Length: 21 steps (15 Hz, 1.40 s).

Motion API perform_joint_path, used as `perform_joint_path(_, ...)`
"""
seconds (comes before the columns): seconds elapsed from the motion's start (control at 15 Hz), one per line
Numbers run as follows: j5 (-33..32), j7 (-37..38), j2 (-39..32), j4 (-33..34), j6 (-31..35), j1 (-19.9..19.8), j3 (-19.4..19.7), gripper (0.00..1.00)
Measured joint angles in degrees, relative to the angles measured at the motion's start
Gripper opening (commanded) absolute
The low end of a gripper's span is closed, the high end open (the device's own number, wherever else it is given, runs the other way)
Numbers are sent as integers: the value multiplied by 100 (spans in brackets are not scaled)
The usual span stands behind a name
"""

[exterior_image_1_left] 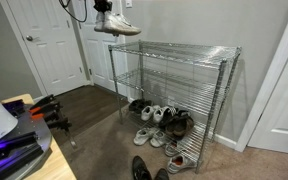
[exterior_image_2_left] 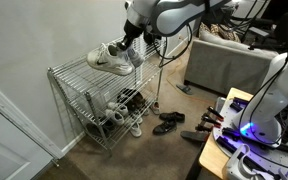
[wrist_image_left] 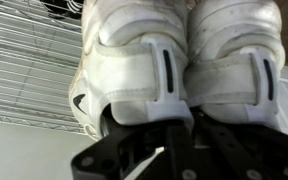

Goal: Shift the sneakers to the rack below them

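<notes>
Jaws seem clamped on the heels of the sneakers (wrist_image_left: 174, 60), the contact hidden under the gripper (wrist_image_left: 154, 128). White pair, grey heel straps, side by side, hanging just above one end of the shelving unit (exterior_image_1_left: 184, 50), the rack (exterior_image_1_left: 174, 78) at its top. Long axes near level, toes pointing across the unit.

an exterior view stands well back across the room, raised, and faces the front of the silver chrome wire shelving unit (exterior_image_1_left: 189, 50) at a slant, against the grey wall (exterior_image_1_left: 204, 20)

an exterior view looks down from the unit's end, along that wall, with the unit (exterior_image_2_left: 79, 72) at its left

both exterior views share the unit and the white low-top sneakers (exterior_image_1_left: 116, 27) (exterior_image_2_left: 112, 58) at its top

the wrist view sits very close behind the sneakers' heels (wrist_image_left: 174, 70), with the black gripper (wrist_image_left: 156, 122) coming in from the bottom edge
</notes>
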State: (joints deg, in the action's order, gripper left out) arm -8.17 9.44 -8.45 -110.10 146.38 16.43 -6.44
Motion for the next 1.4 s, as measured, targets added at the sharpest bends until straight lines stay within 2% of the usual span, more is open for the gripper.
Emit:
perform_joint_path(0.2, -30, 4, 516, -252, -840, 0, -103, 2)
perform_joint_path(0.6, -51, 4, 1648, -216, -3957, -80, -277, 2)
perform_joint_path(0.8, -39, -10, 1819, -38, -4976, -158, -306, 2)
perform_joint_path(0.93, -7, -35, 1721, -35, -5101, -257, -293, 2)
perform_joint_path(1.07, 10, -72, 1456, -98, -4840, -379, -255, 2)
perform_joint_path(1.4, -10, -97, 309, -364, -3173, -693, -44, 2)
